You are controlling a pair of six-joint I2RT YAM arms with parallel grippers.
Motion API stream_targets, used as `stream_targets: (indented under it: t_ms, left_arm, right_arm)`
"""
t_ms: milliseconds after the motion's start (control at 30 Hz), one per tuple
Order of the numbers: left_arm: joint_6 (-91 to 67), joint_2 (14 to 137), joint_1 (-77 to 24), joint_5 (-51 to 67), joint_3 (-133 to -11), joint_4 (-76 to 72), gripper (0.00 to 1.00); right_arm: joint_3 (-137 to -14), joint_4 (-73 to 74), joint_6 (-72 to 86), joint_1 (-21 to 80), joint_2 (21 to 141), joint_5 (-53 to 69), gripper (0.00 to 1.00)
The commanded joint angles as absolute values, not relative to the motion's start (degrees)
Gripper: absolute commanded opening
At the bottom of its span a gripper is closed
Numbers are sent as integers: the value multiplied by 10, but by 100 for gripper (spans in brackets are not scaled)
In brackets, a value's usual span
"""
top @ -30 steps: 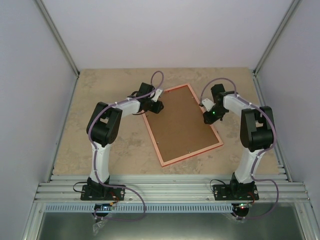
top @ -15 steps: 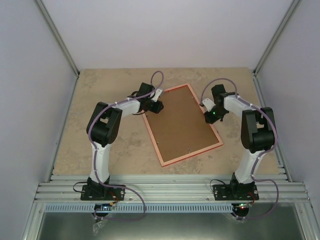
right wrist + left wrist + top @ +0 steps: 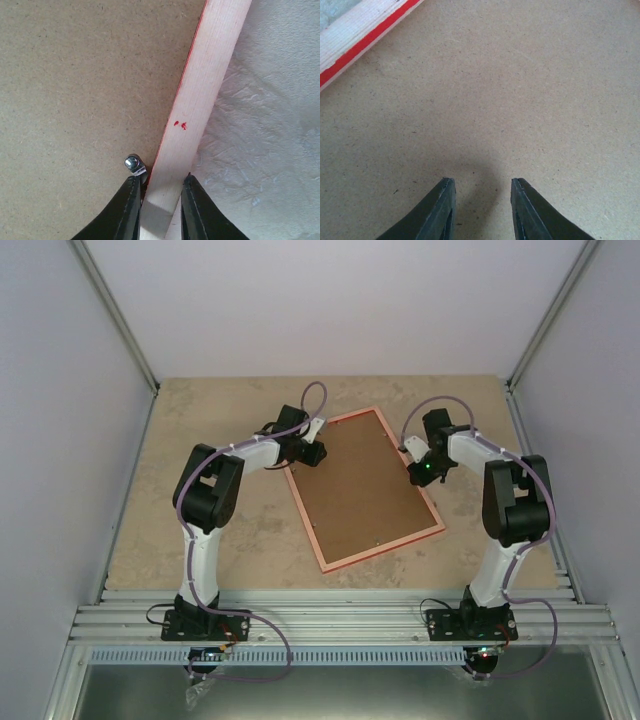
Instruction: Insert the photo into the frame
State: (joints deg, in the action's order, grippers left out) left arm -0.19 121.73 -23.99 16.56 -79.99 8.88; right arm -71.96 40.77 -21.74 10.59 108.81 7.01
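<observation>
The frame (image 3: 385,548) lies back side up on the table, its pale rail around a brown backing board (image 3: 362,485). The photo is hidden or out of view. My left gripper (image 3: 312,455) hovers over the board near the frame's far left rail. In the left wrist view it (image 3: 482,182) is open and empty above the board (image 3: 510,100), with the rail (image 3: 355,35) at top left. My right gripper (image 3: 418,475) is at the right rail. In the right wrist view it (image 3: 161,179) straddles the rail (image 3: 200,100), fingers against both sides, beside a metal clip (image 3: 133,162).
The beige stone-look tabletop (image 3: 265,125) lies right of the frame. Grey walls enclose the table on three sides (image 3: 60,440). A ribbed aluminium strip (image 3: 340,620) runs along the near edge, where both arm bases stand.
My right gripper has shifted slightly to the right and closed on the right rail. The left arm and the frame have not visibly moved.
</observation>
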Motion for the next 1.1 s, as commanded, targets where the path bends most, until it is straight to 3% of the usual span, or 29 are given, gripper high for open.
stream_targets:
  t_ms: [0, 67, 300, 500, 700, 733, 833, 900, 967, 1067]
  left_arm:
    - [-1, 1246, -238, 153, -790, 151, 34]
    - [-1, 1247, -238, 153, -791, 151, 33]
    - [-1, 1245, -237, 173, -797, 150, 35]
    - [95, 1155, -237, 267, -776, 110, 57]
    - [256, 1089, -259, 329, -755, 157, 68]
    - [278, 1085, -267, 333, -756, 178, 69]
    - [309, 1069, -288, 331, -733, 197, 66]
    - [315, 1057, -293, 338, -704, 184, 62]
    - [331, 1051, -313, 322, -681, 177, 60]
    - [340, 1055, -341, 304, -663, 166, 58]
  right_arm:
    - [-697, 396, -235, 111, 1134, 33, 4]
    - [-697, 391, -221, 110, 1135, 41, 1]
    - [-747, 363, -188, 110, 1157, 80, 3]
    - [-785, 354, -203, 110, 1182, 102, 0]
    - [-811, 358, -206, 113, 1205, 125, 1]
    - [-820, 369, -203, 113, 1208, 130, 4]
    - [-810, 376, -204, 109, 1178, 149, 46]
    - [-795, 373, -208, 106, 1142, 161, 60]
    - [-780, 376, -220, 104, 1108, 176, 66]
    - [-742, 378, -256, 102, 1048, 216, 65]
